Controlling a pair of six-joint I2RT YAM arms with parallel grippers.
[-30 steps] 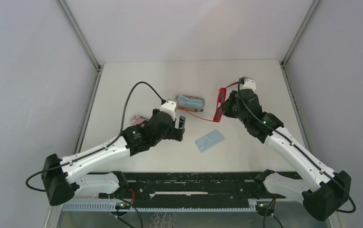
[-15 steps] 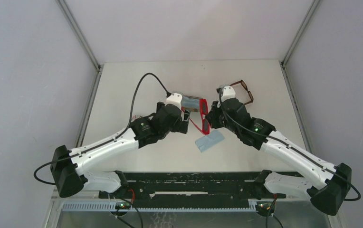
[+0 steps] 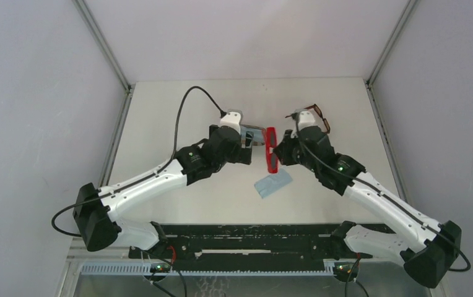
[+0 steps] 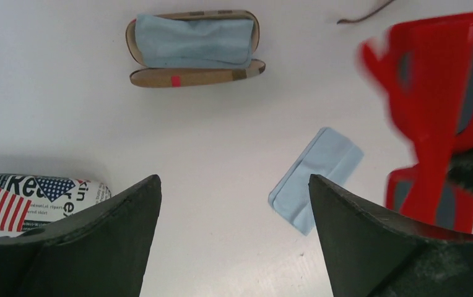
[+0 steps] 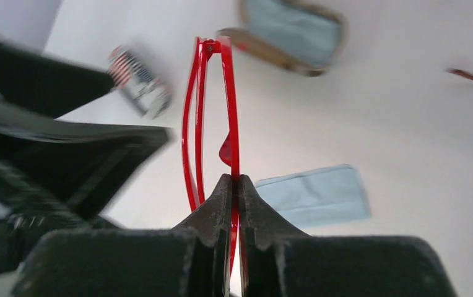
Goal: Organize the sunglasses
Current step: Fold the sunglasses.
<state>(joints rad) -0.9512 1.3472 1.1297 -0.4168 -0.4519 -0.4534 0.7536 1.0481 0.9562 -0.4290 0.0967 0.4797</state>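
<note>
We see the right tool pressed together on the red sunglasses, pinching the thin edge of the frame between its two fingers. The pair is held clear of the desk, over its middle, with the dark lenses facing the left arm. From the right wrist we look along the frame edge-on, running straight away from the fingers.

The left tool is spread wide and grips nothing. It hangs just beside the red pair on its left side, and we see a gap between the two.

The brown sunglasses lie on the desk toward the far right corner, just behind the right wrist, which covers part of them.

An open brown case sits on the far side of the middle of the desk, with a light blue cloth lying in it. A second light blue cloth lies flat and loose on the desk, on the near side of the held pair. A flag-print case rests toward the left edge. In the top view the left arm hides it.
</note>
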